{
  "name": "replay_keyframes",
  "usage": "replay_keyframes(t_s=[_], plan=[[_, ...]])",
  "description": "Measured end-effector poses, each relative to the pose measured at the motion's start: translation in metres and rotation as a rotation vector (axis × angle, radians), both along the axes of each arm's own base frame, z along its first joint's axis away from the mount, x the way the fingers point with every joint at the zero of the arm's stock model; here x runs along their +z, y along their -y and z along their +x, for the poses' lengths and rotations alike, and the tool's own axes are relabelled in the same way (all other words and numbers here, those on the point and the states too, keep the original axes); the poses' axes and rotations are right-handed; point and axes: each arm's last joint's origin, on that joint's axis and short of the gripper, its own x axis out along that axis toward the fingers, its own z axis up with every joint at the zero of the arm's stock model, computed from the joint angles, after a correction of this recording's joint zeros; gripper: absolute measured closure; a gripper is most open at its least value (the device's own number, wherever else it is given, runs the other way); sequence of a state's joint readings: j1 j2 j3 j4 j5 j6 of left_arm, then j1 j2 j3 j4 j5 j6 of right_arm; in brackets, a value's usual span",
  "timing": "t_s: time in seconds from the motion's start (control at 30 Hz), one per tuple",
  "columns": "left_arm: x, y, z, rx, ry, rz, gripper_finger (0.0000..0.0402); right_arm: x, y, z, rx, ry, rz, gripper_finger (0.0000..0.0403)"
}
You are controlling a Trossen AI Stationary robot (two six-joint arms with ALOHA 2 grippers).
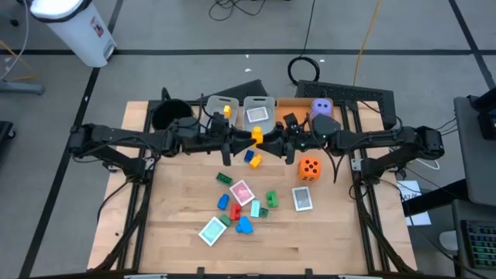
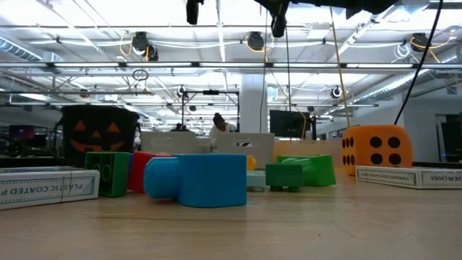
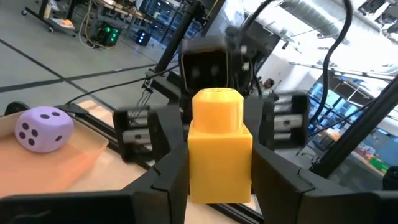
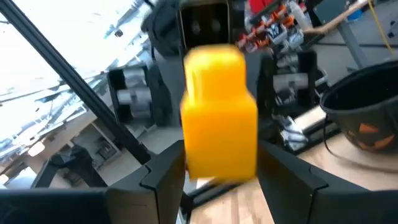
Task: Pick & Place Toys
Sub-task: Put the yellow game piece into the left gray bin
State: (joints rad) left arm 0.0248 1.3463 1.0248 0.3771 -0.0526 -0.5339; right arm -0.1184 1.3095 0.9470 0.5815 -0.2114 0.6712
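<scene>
Both arms reach inward above the worktop [image 1: 325, 232], left gripper [image 1: 246, 140] and right gripper [image 1: 273, 142] facing each other, the left clamped on a yellow block [image 1: 257, 137], the right around it but not yet closed.

Both hands meeting at yellow block [image 1: 257, 136], orange die [image 1: 309, 168] nearby

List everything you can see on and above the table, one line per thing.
yellow block: one, yellow, held above the table in the left claw
loose blocks: about ten, green, blue, red, yellow, mid-table
playing cards: four, three among the blocks, one in a clear bin
orange die: one, orange, right of the blocks
purple die: one, purple, on the orange tray
clear bins: two, clear, far edge
black pot: one, black, far left corner
left claw: one, dark, closed on the yellow block
right claw: one, dark, part open around the same block
</scene>
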Motion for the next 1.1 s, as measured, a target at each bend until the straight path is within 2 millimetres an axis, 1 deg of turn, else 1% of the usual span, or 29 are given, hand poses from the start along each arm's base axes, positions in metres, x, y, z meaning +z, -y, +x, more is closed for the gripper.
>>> replay_keyframes(t_s=[0.23,0.47,0.53,0.63,0.73,0.87,1.1], plan=[[-0.0006,-0.0003,0.0005,-0.001,-0.003,-0.010,0.0262,0.0013,0.0037,-0.0009,-0.011,0.011,-0.004,0.0222],[-0.0007,-0.0003,0.0005,0.000,-0.003,-0.011,0.0252,0.0019,0.0047,-0.0012,-0.002,0.020,-0.028,0.0224],[-0.0009,0.0000,0.0005,-0.003,-0.005,-0.011,0.0256,0.0018,0.0046,-0.0012,0.006,0.019,-0.032,0.0232],[-0.0009,0.0000,0.0005,-0.004,-0.005,-0.012,0.0262,0.0016,0.0045,-0.0013,0.007,0.017,-0.035,0.0257],[-0.0007,0.0000,0.0005,-0.008,-0.002,-0.021,0.0254,0.0019,0.0043,-0.0015,0.013,0.018,-0.036,0.0281],[-0.0009,0.0001,0.0005,-0.007,-0.005,-0.023,0.0238,0.0016,0.0036,-0.0015,0.043,0.016,-0.039,0.0281],[0.0026,0.0000,0.0004,-0.005,0.032,-0.015,0.0234,0.0027,0.0032,-0.0018,0.051,0.028,-0.065,0.0281]])
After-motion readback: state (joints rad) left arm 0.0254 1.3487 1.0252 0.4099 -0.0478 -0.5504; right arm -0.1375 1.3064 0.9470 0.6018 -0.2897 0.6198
